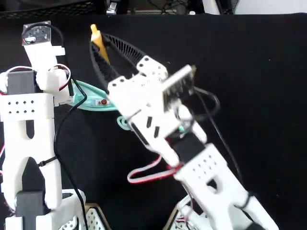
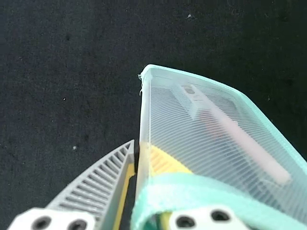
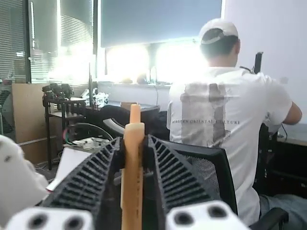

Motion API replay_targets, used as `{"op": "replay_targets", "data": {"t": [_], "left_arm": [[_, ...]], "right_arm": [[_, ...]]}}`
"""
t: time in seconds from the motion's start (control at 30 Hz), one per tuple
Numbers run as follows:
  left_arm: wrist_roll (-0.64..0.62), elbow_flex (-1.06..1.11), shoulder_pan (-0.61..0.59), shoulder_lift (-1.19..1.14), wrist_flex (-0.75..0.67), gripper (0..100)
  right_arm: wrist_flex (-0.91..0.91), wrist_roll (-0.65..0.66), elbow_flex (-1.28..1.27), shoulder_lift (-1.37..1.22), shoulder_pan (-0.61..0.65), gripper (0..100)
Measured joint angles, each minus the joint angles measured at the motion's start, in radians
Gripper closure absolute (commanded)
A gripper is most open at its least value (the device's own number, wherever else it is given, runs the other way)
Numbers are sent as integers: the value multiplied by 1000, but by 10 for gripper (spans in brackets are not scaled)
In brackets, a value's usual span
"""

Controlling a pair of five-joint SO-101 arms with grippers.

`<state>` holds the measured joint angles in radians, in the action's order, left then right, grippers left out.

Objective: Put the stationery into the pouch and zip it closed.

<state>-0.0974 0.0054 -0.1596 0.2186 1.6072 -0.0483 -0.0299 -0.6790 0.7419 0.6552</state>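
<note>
Pouch first. The left arm's fingers (image 2: pixel 103 189) look clamped on one end of the pouch (image 2: pixel 206 143), with its ribbed see-through wall running away from the fingertips out over the dark surface (image 1: pixel 249 72). A pink pen (image 2: pixel 240 141) is already lying inside, farther out from the fingers, and something yellow (image 2: pixel 160 163) sits close to the pinched end, but I can't tell what it is.

The pouch looks like thin, floppy plastic with a soft teal trim, so I'd expect it to sag and twist if it's only pinched at one corner. Holding it by the trim near the opening seems like the best bet, since that's where the zip needs something to pull against.

Over to the right, the right arm's fingers (image 3: pixel 91 182) are closed tight on an orange pen (image 3: pixel 133 182). They grip it partway along, so its tip sticks out past the fingertips, up off the surface and beyond the pouch's far end. It's light, stiff and smooth, and it could slide or pivot in that grip, so a mid-body hold makes sense. It isn't in the pouch yet, and zipping comes after that.
</note>
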Motion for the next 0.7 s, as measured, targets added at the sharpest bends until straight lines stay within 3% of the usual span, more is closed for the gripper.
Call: {"op": "replay_targets", "data": {"t": [0.2, 0.7], "left_arm": [[0, 0, 0, 0, 0, 970], [0, 5, 0, 0, -2, 970]], "right_arm": [[-15, -175, 2, -87, -71, 985], [-15, -190, 126, -97, -21, 985]]}}
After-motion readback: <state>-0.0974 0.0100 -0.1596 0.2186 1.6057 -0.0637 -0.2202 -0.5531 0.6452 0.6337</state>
